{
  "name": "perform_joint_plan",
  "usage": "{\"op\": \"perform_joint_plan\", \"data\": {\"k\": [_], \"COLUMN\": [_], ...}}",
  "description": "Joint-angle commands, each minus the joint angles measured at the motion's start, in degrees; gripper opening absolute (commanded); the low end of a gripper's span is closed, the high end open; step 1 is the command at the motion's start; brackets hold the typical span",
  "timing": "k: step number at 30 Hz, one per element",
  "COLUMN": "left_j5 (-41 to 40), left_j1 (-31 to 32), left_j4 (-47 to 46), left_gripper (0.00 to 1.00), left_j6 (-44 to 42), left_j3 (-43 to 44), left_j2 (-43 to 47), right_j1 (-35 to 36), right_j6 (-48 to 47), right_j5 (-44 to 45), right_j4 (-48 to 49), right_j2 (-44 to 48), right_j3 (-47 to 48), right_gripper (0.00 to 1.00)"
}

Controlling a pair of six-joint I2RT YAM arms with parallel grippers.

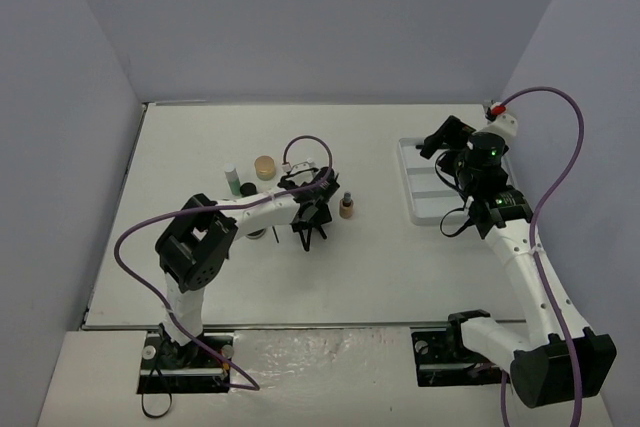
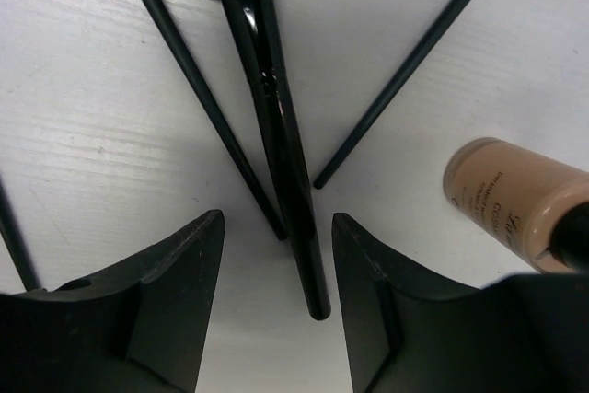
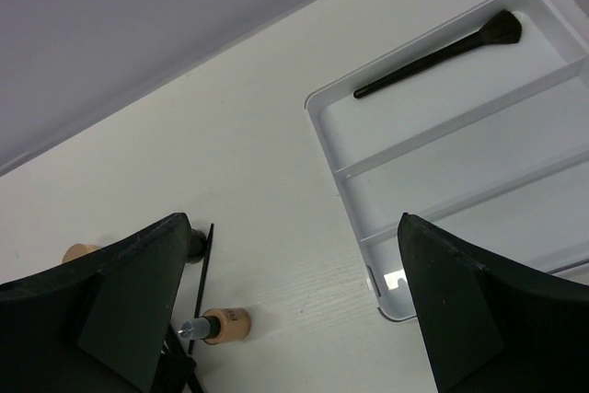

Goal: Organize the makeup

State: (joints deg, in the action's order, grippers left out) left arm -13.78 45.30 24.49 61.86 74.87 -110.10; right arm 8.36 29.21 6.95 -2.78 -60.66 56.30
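- The left claw [image 1: 310, 219] hangs low over the white table [image 1: 200, 277]. Its jaws are released and grasp nothing. The thick black brush [image 2: 276, 135] lies between its fingers [image 2: 184, 264], with a gap on each side.
- Ahead of that claw, a thin black brush [image 2: 198, 89] slants off to the left, its near end against the thick one. A second thin brush [image 2: 405, 71] slants off to the right, its end just beside the thick handle.
- The tan bottle [image 2: 502, 195] sits just outside the claw's right finger.
- Beyond the left claw and off to its left stand the tan jar [image 1: 264, 166] and the green bottle [image 1: 232, 180].
- The right claw [image 3: 294, 218] is spread wide and empty.
- The white tray [image 3: 322, 126] lies ahead of the right claw and to its right. One black tray brush [image 3: 442, 52] rests in the compartment farthest from the claw.
- The tabletop is matte white with a faint wood grain.
- Pale lilac-grey walls [image 1: 350, 17] close in the table on three sides.
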Motion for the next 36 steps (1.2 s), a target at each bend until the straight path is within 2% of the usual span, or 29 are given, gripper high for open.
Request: {"op": "perform_joint_plan", "data": {"k": [1,11,20,26,28,36], "left_j5": [0.4,1.6,2.3,2.5,2.5,-1.2], "left_j1": [0.8,1.5,1.5,1.5,1.6,2.4], "left_j4": [-0.6,1.7,3.4,4.9,5.3,9.7], "left_gripper": [0.45,0.35,0.22,0.04,0.01,0.0], "left_j6": [2.3,4.6,4.8,3.7,3.6,0.6], "left_j3": [2.7,-5.8,-8.9,-9.1,-9.5,-8.1], "left_j2": [0.6,4.6,6.7,7.4,8.4,15.1], "right_j1": [0.7,1.4,2.2,2.4,2.5,2.7], "right_j6": [-1.7,-2.0,-2.1,-2.1,-2.4,-4.8], "right_j5": [1.9,2.2,2.0,1.9,1.9,-1.8], "right_j4": [1.1,0.8,0.8,0.8,0.8,0.6], "right_j2": [1.7,3.1,2.9,2.8,3.0,3.0], "right_j3": [-1.0,-2.3,-2.3,-2.5,-2.5,-0.8], "right_gripper": [0.92,0.92,0.92,0.92,0.92,0.92]}}
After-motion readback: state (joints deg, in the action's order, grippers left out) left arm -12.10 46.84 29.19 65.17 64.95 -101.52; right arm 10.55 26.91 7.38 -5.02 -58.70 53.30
